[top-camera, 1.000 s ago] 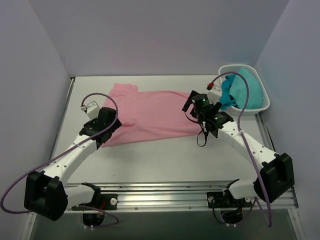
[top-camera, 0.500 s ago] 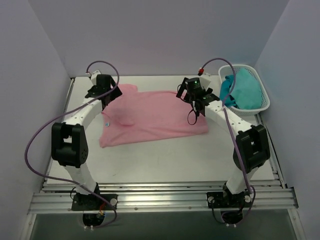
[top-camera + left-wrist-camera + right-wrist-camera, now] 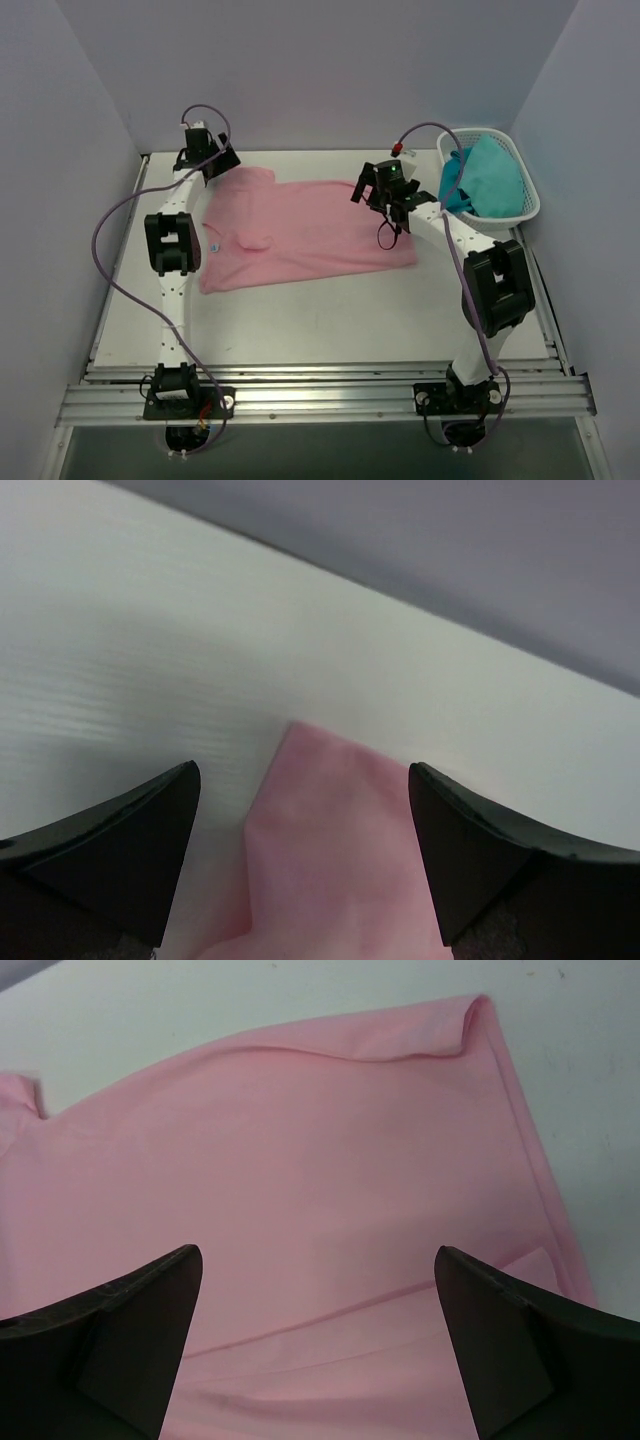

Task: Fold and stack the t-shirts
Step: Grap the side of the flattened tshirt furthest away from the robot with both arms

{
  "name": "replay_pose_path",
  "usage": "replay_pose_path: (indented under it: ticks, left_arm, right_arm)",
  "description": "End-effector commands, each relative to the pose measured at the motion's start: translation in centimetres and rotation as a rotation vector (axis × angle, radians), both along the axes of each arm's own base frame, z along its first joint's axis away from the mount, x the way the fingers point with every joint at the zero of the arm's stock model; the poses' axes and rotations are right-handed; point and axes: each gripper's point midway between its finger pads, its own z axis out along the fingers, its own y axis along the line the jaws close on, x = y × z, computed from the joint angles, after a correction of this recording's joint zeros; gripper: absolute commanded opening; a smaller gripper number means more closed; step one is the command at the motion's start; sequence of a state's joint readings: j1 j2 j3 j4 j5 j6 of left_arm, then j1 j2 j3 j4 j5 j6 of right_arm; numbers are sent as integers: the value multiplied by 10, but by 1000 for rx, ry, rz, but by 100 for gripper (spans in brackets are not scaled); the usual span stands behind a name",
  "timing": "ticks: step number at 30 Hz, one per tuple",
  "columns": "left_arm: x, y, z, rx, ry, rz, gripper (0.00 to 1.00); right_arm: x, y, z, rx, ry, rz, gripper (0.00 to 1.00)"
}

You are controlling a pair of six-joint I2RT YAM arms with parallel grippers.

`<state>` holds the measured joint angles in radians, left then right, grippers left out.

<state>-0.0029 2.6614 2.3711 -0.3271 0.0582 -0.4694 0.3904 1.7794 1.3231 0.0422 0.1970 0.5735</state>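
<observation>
A light pink t-shirt (image 3: pixel 300 232) lies spread flat on the white table, neck to the left. My left gripper (image 3: pixel 222 160) is open above the shirt's far left sleeve corner (image 3: pixel 340 840), which shows between its jaws. My right gripper (image 3: pixel 364 190) is open above the shirt's far right edge; the pink cloth (image 3: pixel 300 1190) fills its wrist view. Neither gripper holds anything.
A white lattice basket (image 3: pixel 520 205) at the back right holds teal cloth (image 3: pixel 490 175). Grey walls close in the back and both sides. The white table (image 3: pixel 330 320) runs bare in front of the shirt.
Both arms have stretched further toward the shirt's far edge. The left gripper went to the back left corner, the right only a little way to the far right edge.
</observation>
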Motion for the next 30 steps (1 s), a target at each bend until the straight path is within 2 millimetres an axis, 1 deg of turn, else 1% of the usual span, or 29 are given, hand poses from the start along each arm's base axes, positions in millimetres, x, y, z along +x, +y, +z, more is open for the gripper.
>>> replay_pose_path:
  ticks: [1,2,3,5,6,8,9,10,11,12,14,16,17,18,19,21,22,25,26,28,29,30]
  left_arm:
    - [11,4,17,-59,-12,-42,94]
    - [14,2,7,-66,-6,-40,94]
    - [20,2,25,-74,-46,-43,94]
    - [25,0,33,-95,-79,-39,94]
    - [22,-2,22,-109,-60,-40,94]
    - [25,-6,25,-139,-83,-42,95]
    - [23,-11,20,-161,-75,-62,96]
    - [24,-13,18,-173,-75,-67,98]
    - [22,-17,9,-190,-57,-67,98]
    - [22,-16,6,-197,-50,-65,99]
    - [19,-22,-6,-223,-24,-70,100]
    - [18,-25,-13,-239,-10,-73,94]
    - [17,-26,-19,-244,0,-74,92]
    - [16,-29,-21,-248,1,-80,91]
    - [16,-33,-22,-251,7,-83,88]
    - [16,-33,-23,-258,13,-72,84]
    - [16,-33,-22,-257,9,-69,77]
    - [16,-31,-24,-249,14,-59,71]
    - [15,-30,-25,-245,16,-56,64]
    - [14,-28,-29,-241,26,-45,57]
    - [14,-27,-30,-240,29,-39,50]
    - [14,-27,-30,-236,29,-37,46]
  right_arm:
    - [-3,7,12,21,-36,41,97]
    - [-2,6,12,19,-40,35,97]
    - [-3,6,13,19,-40,36,97]
    - [-2,0,14,1,-44,9,97]
    - [-1,-5,14,-12,-44,-9,97]
    - [-1,-15,9,-43,-33,-56,97]
    - [2,-25,3,-71,-26,-101,97]
    - [3,-29,0,-75,-17,-115,97]
    - [5,-31,-2,-76,-8,-121,97]
    - [7,-34,-8,-77,8,-128,97]
    - [8,-36,-9,-73,16,-133,97]
    - [8,-38,-8,-75,13,-140,97]
    - [8,-38,-7,-73,9,-140,97]
    - [6,-40,-6,-73,6,-143,97]
    - [6,-41,-5,-72,3,-146,97]
    - [6,-43,-6,-74,6,-150,97]
    - [7,-45,-5,-76,7,-154,97]
    - [7,-51,-6,-79,9,-167,97]
    - [7,-52,-7,-83,10,-173,97]
    - [7,-56,-13,-81,21,-191,97]
    - [7,-57,-15,-80,23,-197,97]
    - [8,-57,-22,-82,34,-197,97]
